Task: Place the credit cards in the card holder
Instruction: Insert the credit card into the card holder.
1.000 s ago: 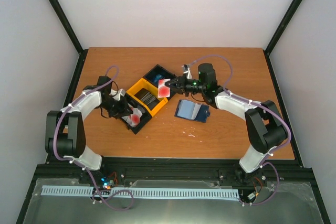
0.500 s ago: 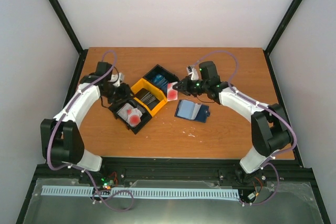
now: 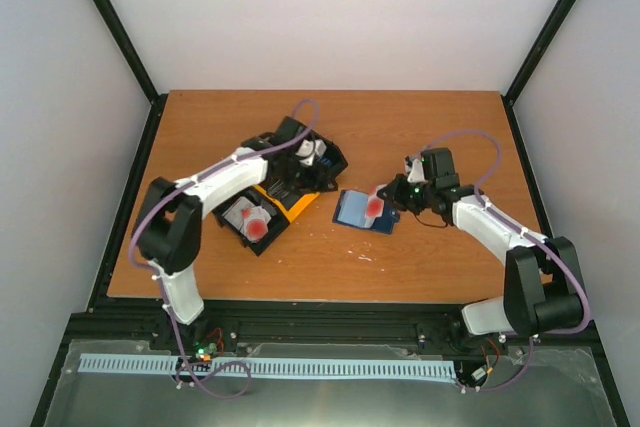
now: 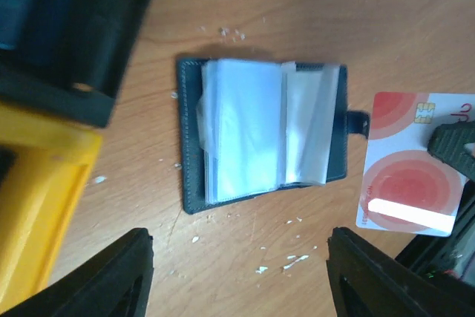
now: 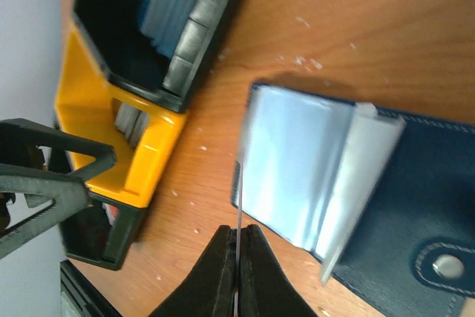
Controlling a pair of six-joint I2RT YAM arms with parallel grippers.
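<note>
The card holder (image 3: 357, 211) lies open on the table, dark navy with pale clear sleeves (image 4: 252, 139). My right gripper (image 3: 388, 197) is shut on a white credit card with a red blotch (image 3: 375, 205), held on edge just above the holder's sleeves (image 5: 297, 176). In the right wrist view the card (image 5: 238, 183) shows as a thin line between the shut fingers (image 5: 238, 239). My left gripper (image 4: 239, 280) is open and empty, hovering over bare wood near the holder, above the tray's far end (image 3: 318, 155). More white-and-red cards (image 3: 252, 221) lie in the tray.
A black-and-yellow three-compartment tray (image 3: 297, 205) sits left of the holder, with blue cards (image 5: 171, 5) in its far compartment and dark cards (image 5: 130, 120) in the middle one. White crumbs (image 4: 293, 261) speckle the wood. Black frame posts bound the table.
My left arm swung right from the tray's near compartment to its far end, and its gripper opened. My right gripper carried the white-and-red card down to the card holder.
</note>
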